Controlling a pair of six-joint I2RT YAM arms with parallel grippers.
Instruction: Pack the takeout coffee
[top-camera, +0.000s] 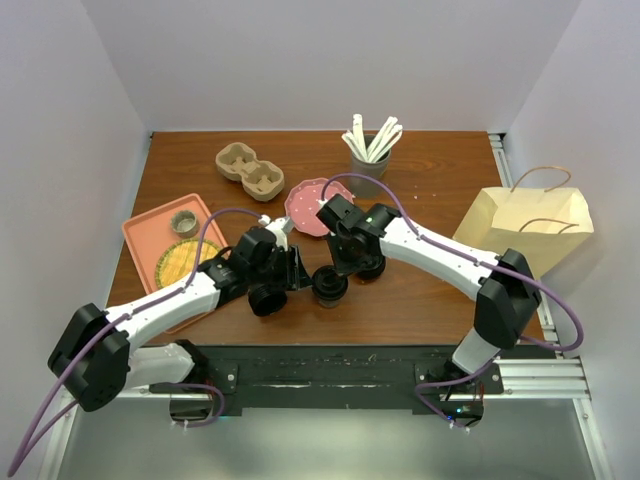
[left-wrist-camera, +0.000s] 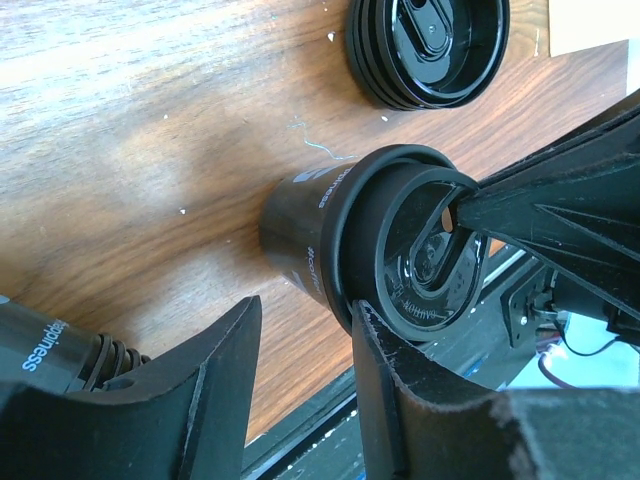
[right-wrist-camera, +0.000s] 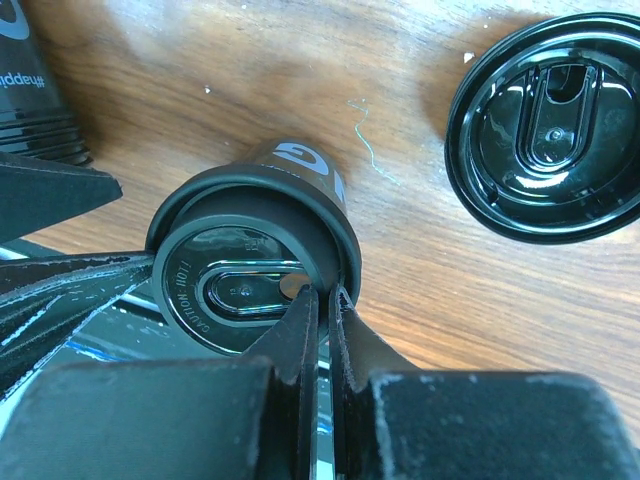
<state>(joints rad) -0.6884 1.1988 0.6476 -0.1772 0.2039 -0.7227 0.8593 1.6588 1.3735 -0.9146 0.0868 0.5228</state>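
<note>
The right gripper (right-wrist-camera: 320, 300) is seen with its jaws brought together, the joined tips set on the rim of the lid (right-wrist-camera: 240, 290), at the lid's 3 o'clock in the right wrist view; the closed fingers are judged to pinch the rim between them, so that the lid is gripped as it is set on the cup (right-wrist-camera: 295, 155). The left gripper (left-wrist-camera: 305, 320) is held with its jaws apart; one finger (left-wrist-camera: 400, 400) appears to touch the lid's edge and the other is kept clear of the cup wall; nothing is clamped by it, and the stance is judged to steady the cup against the push. The cup is stood upright on the table (top-camera: 440, 180) between the two grippers; in the top view the front edge lies close at its 6 o'clock, so little room is left that way. A stack of cups (top-camera: 268, 298) is placed just beside it at 9 o'clock and a stack of lids (top-camera: 370, 268) near it at 2 o'clock, so sideways travel is hemmed. The cup carrier (top-camera: 250, 170) is set well apart at 11 o'clock; the paper bag (top-camera: 525, 225) is stood between 2 and 3 o'clock at the table's right edge; bare wood is left between, and a lift upward is judged the freest way out.
</note>
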